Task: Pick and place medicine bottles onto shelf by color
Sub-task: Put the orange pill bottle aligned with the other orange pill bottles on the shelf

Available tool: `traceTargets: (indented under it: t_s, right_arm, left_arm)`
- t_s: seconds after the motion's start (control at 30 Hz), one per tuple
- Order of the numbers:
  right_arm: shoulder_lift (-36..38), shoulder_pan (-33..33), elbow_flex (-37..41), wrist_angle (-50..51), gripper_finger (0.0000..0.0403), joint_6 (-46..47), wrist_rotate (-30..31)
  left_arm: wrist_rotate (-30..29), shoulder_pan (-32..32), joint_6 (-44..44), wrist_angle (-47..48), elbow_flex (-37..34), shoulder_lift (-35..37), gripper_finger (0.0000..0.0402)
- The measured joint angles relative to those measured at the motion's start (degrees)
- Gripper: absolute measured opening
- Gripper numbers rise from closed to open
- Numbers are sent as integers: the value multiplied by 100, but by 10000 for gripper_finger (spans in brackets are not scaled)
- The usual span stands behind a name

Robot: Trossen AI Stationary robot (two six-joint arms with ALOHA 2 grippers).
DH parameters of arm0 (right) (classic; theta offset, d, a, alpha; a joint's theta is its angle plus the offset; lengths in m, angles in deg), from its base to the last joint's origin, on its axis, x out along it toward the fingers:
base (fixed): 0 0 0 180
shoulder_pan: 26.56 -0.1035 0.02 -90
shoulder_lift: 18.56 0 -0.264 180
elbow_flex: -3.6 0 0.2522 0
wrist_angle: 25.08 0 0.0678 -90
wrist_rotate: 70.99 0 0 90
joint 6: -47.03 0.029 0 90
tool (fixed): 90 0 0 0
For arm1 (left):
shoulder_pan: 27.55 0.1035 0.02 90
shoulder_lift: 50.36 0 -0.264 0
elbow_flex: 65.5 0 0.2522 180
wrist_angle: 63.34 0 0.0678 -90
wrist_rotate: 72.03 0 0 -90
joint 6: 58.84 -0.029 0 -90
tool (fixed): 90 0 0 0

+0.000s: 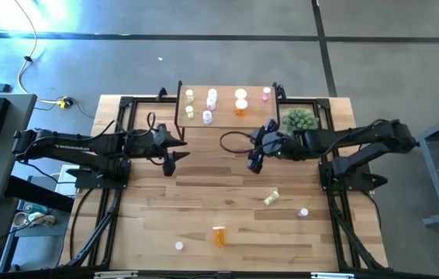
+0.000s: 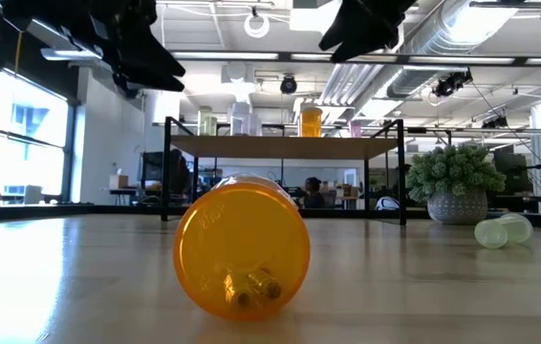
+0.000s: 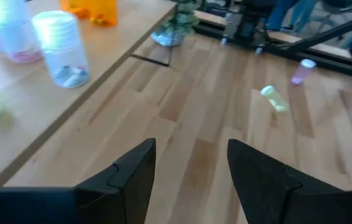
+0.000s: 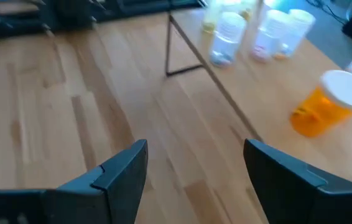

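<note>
Eight bottles stand on the shelf (image 1: 227, 116) from above; we note four more on the table (image 1: 204, 201), an orange bottle (image 1: 219, 236) nearest. Left gripper (image 1: 171, 160) and right gripper (image 1: 254, 161) hover before the shelf. Low view: that orange bottle (image 2: 242, 246) lies sideways. Wrist views: left gripper (image 3: 191, 171) spread, empty; right gripper (image 4: 196, 168) likewise.

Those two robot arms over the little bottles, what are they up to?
They are sorting pill bottles onto the small shelf by color. Several bottles already stand there. Both the left pincer and right pincer hover open and empty. An orange bottle, a yellow-green one and two others lie on the table.
</note>
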Motion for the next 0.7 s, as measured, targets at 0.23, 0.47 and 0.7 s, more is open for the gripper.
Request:
traceTargets:
  t_s: [0.23,0.47,0.7]
  right_arm:
    - [0,-483,561,-865,257,103,0]
    - [0,-1095,811,-1012,257,456,212]
    - [-140,-1614,813,-1229,257,808,264]
  left_arm:
    - [-1,-417,14,-497,0,-3,191]
    - [-45,-945,15,-569,0,-3,191]
    - [-422,-1531,219,-555,0,-3,191]
